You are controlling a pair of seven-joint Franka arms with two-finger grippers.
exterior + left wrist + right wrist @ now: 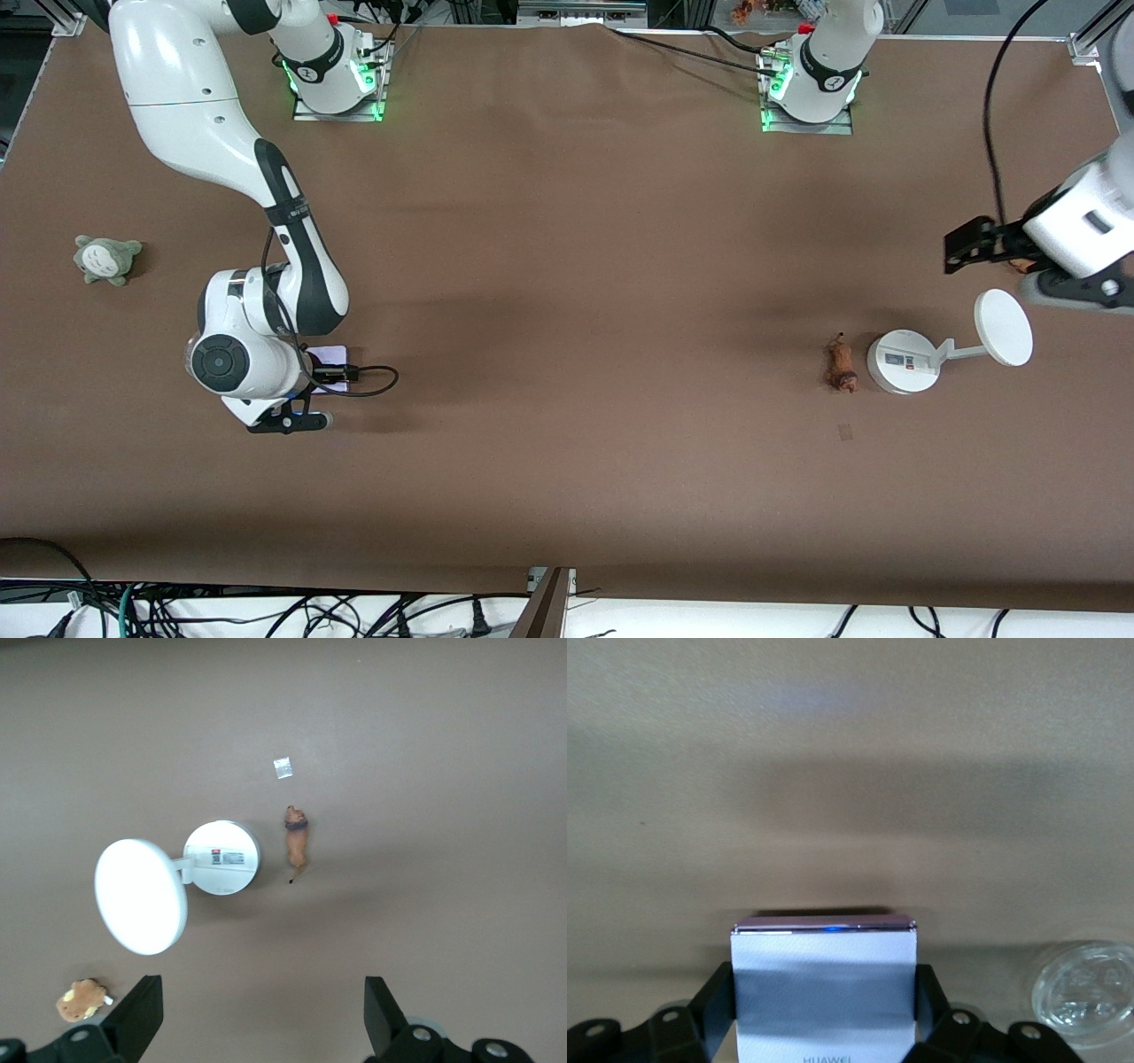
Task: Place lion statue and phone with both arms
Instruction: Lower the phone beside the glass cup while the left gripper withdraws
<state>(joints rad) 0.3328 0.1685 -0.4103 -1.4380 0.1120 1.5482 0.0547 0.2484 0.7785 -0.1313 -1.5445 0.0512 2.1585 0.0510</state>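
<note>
The lion statue [840, 363], a small orange-brown figurine, lies on the table beside the white stand's base, toward the right arm's end; it also shows in the left wrist view [297, 837]. My left gripper [264, 1028] is open and empty, high over the table near the stand [1059, 291]. The pale-lavender phone [330, 354] sits between my right gripper's fingers [932, 997], which press on both of its sides [824, 983]. My right gripper [326, 370] is low at the table, and its arm hides most of the phone in the front view.
A white stand [904, 361] with a round base and a disc [1004, 327] stands at the left arm's end [221, 858]. A brown plush [82, 999] lies by it. A grey-green plush [106, 259] lies at the right arm's end. A small scrap [846, 431] lies nearer the front camera than the lion.
</note>
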